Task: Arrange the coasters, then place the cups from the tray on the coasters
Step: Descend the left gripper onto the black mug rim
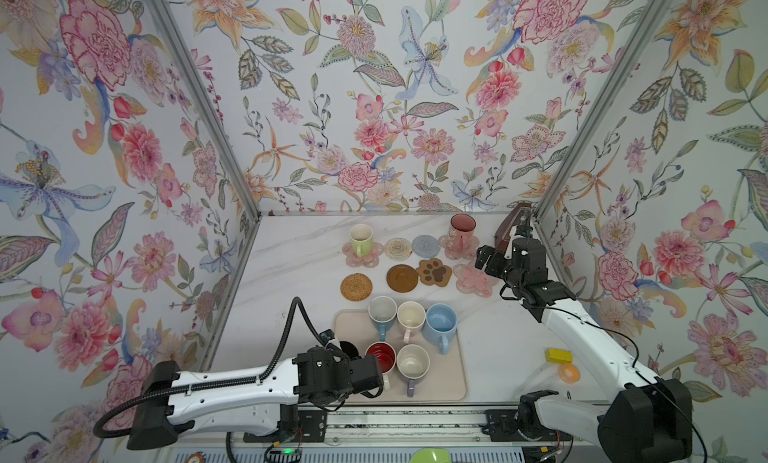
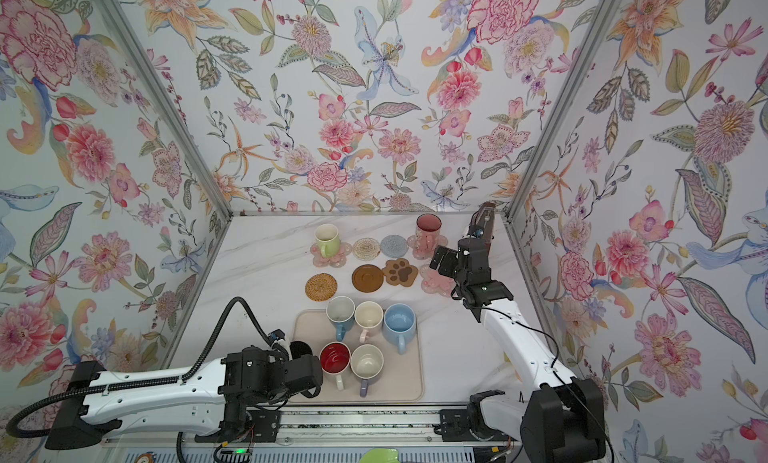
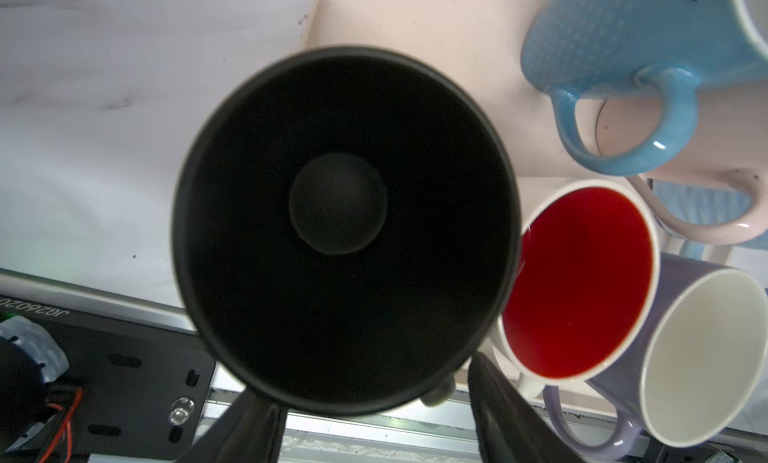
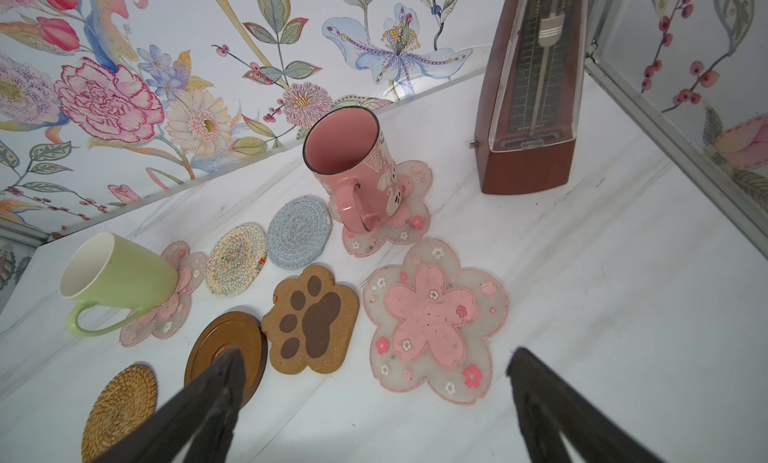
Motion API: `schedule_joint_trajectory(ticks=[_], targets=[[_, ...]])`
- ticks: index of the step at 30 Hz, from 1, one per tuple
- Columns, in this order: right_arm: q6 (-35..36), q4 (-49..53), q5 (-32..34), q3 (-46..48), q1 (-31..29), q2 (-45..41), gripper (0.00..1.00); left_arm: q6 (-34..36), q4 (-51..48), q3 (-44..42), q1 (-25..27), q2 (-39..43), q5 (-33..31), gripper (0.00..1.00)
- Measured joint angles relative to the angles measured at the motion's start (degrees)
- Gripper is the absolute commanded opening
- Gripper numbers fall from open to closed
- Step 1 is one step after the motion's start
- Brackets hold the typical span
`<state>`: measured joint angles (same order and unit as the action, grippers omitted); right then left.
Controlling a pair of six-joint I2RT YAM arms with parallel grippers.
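Several coasters lie in two rows at the back. A light green cup (image 1: 360, 238) stands on a pink flower coaster (image 1: 362, 257), a pink patterned cup (image 4: 353, 170) on another (image 4: 411, 216). Six more cups stand on the beige tray (image 1: 449, 382), among them a red-inside cup (image 3: 582, 282) and a lavender one (image 3: 702, 357). My left gripper (image 3: 363, 375) hangs over a black cup (image 3: 345, 228) at the tray's front left, jaws open astride its handle. My right gripper (image 4: 376, 353) is open and empty above the bare third flower coaster (image 4: 434, 315), next to the paw coaster (image 4: 311, 319).
A brown metronome (image 4: 536, 108) stands in the back right corner, close behind my right gripper. A yellow block (image 1: 559, 355) and an orange tape roll (image 1: 568, 373) lie right of the tray. Floral walls close three sides; a metal rail (image 1: 415, 423) runs along the front.
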<state>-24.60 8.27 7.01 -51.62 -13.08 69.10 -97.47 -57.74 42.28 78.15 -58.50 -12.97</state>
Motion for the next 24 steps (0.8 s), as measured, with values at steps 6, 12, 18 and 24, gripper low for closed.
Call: schedule_joint_trajectory(ticks=[6, 12, 18, 24], targets=[[0.2, 0.0, -0.8, 0.0, 0.0, 0.0, 0.99, 0.6, 3.6, -3.3, -1.9, 0.0, 0.4, 0.64], [0.2, 0.0, -1.2, 0.0, 0.1, 0.1, 0.99, 3.4, 5.2, -3.5, -4.5, -0.1, 1.2, 0.53], [0.2, 0.0, -1.5, 0.0, 0.2, 0.1, 0.99, 6.4, 6.9, -5.1, -5.9, 0.1, 2.8, 0.44], [0.2, 0.0, -1.7, 0.0, 0.4, 0.2, 0.99, 9.0, 7.0, -5.7, -6.4, 0.5, 4.0, 0.38]])
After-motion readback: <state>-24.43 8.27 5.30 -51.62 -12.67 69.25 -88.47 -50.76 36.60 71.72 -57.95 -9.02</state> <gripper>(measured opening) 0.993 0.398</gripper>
